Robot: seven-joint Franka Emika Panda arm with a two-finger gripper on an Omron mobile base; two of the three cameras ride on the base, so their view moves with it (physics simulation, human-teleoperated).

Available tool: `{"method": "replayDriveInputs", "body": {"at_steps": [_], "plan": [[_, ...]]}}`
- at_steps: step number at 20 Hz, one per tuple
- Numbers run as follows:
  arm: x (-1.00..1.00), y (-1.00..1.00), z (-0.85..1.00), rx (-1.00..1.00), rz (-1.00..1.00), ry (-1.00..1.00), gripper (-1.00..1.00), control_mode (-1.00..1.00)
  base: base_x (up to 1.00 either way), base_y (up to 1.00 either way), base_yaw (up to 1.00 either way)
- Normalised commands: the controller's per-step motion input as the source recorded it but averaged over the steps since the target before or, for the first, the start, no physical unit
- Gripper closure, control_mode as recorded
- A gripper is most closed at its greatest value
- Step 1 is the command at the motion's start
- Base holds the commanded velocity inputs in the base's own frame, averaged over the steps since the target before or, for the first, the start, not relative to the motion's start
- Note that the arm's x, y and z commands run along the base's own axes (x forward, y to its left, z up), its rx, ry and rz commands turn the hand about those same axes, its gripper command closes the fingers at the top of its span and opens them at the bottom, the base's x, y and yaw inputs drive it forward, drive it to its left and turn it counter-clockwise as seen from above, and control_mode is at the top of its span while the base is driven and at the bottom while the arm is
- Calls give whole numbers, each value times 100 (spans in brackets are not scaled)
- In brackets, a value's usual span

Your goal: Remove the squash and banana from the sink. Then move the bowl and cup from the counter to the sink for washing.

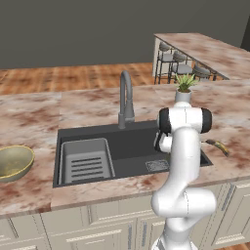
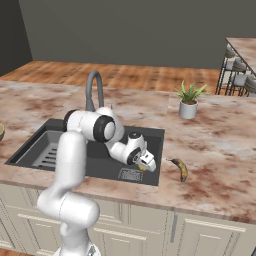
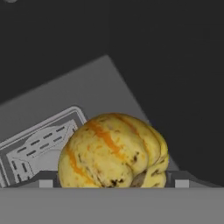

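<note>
Right base view: banana (image 2: 180, 169) already on the counter right of the sink (image 2: 152, 134), gripper (image 2: 144, 167) spread wide astride the squash (image 3: 113, 151) at the basin's near right corner, bowl (image 1: 14, 161) not yet moved.

you'll see a white pot with a green plant (image 1: 183, 91) right of centre in the left base view, standing on the mottled pink-brown worktop (image 1: 29, 117). bar stools (image 1: 179, 64) line a second worktop (image 1: 210, 49) at upper right. wooden floor (image 1: 73, 77) runs across the upper middle, and pale cabinet doors (image 1: 112, 227) fill the bottom edge.
</note>
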Motion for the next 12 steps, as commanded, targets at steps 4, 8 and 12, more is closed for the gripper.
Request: {"method": "replayDriveInputs", "body": {"at_steps": [4, 8, 12], "plan": [[-22, 0, 58, 0, 3, 0, 100, -100, 0, 0, 0], [-17, 0, 63, 0, 4, 0, 100, -100, 0, 0, 0], [-15, 0, 65, 0, 4, 0, 100, -100, 0, 0, 0]]}}
